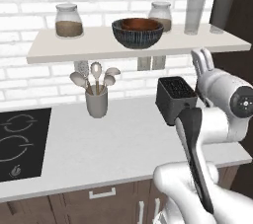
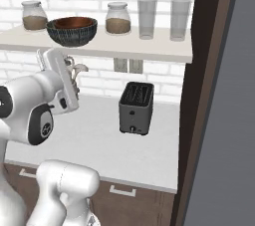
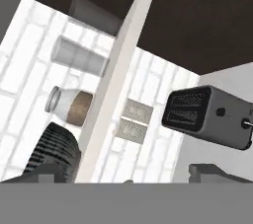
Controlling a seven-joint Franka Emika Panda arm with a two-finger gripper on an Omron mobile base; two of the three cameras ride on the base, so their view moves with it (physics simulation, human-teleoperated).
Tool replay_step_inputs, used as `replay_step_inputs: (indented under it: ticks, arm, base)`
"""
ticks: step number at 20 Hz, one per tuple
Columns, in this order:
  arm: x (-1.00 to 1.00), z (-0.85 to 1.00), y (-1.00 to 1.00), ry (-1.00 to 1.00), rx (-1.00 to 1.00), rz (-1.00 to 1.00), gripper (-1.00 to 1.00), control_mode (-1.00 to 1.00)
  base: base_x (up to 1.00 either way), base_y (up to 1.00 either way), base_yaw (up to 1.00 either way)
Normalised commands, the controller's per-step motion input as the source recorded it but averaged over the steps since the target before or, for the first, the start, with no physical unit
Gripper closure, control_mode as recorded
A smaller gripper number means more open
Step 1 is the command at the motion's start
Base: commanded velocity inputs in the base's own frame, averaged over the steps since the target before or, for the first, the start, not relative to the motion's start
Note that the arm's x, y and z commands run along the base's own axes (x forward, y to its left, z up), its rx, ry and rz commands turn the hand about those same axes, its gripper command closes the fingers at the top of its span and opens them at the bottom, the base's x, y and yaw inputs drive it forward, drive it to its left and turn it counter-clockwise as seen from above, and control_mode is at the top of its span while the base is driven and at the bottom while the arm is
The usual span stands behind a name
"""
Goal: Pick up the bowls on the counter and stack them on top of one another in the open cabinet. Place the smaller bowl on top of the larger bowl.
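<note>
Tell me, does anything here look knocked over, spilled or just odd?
Nothing stands out. The small reddish-brown bowl sits level inside the dark ribbed bowl on the pale shelf; the jars and glasses beside them stand upright, as does the toaster on the counter.

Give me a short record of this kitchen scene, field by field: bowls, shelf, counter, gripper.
bowls: smaller bowl nested inside larger bowl, stack complete
shelf: open cabinet also carries two jars and two glasses
counter: counter bears utensil cup, toaster, hob
gripper: gripper open, empty, below the shelf's front edge
</note>
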Motion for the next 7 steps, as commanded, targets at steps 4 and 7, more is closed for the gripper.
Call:
replay_step_inputs:
  ticks: [4,7]
  arm:
    - [-1.0,-0.75,-1.0,0.0,0.08,-0.05,-1.0,-1.0]
    - [-0.45,-0.01,-0.57,-0.01,0.15,-0.2,-1.0,-1.0]
  base:
    - [0.0,0.0,0.0]
    - [0.0,0.0,0.0]
